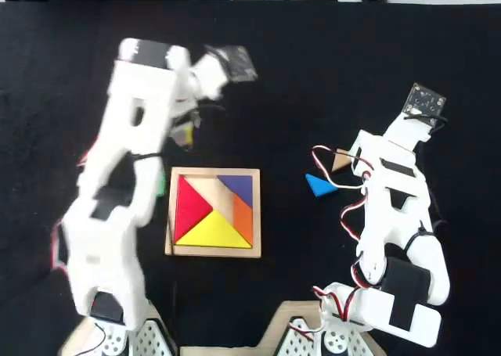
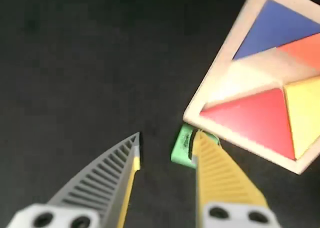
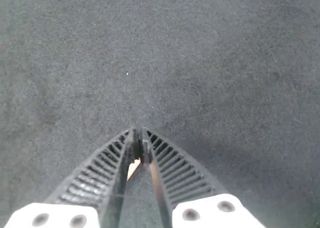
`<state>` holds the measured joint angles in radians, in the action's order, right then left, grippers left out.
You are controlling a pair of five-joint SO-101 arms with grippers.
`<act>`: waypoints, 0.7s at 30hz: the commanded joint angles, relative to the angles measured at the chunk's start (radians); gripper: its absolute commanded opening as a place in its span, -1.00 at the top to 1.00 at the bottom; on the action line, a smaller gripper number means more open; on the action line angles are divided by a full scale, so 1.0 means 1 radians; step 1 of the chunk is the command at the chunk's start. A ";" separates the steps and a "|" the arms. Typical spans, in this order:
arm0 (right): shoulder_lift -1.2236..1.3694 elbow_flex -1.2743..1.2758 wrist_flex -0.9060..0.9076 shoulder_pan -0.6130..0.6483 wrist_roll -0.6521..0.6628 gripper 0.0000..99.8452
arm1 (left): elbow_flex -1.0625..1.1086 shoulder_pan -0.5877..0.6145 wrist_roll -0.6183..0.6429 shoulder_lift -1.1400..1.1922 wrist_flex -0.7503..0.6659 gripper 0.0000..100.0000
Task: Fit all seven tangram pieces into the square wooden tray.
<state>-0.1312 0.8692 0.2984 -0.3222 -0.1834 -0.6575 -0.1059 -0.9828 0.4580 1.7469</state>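
While left end effector (image 2: pixel 167 137) gapes beside green piece (image 2: pixel 180 148), right end effector (image 3: pixel 138 134) sits clenched.

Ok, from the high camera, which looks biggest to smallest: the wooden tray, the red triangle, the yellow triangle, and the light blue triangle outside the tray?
1. wooden tray
2. red triangle and yellow triangle: they look alike, so no ranking
3. light blue triangle

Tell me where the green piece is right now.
High view: the green piece lies just left of the tray, partly under the left arm; left wrist view: at the tray's corner.
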 commanded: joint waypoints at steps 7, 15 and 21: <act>-0.007 -0.054 -0.018 0.011 0.012 0.98 | 0.506 0.108 0.275 -0.730 -0.066 0.65; -0.007 -0.050 -0.015 0.014 0.012 0.97 | 1.055 0.444 0.758 -0.928 -0.483 0.65; 0.001 -0.085 0.074 0.015 0.041 0.97 | 1.297 0.526 0.876 -0.905 -0.628 0.65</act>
<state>-0.1297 0.8615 0.3337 -0.3222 -0.1834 0.5424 0.3959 -0.1665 -0.4503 1.1807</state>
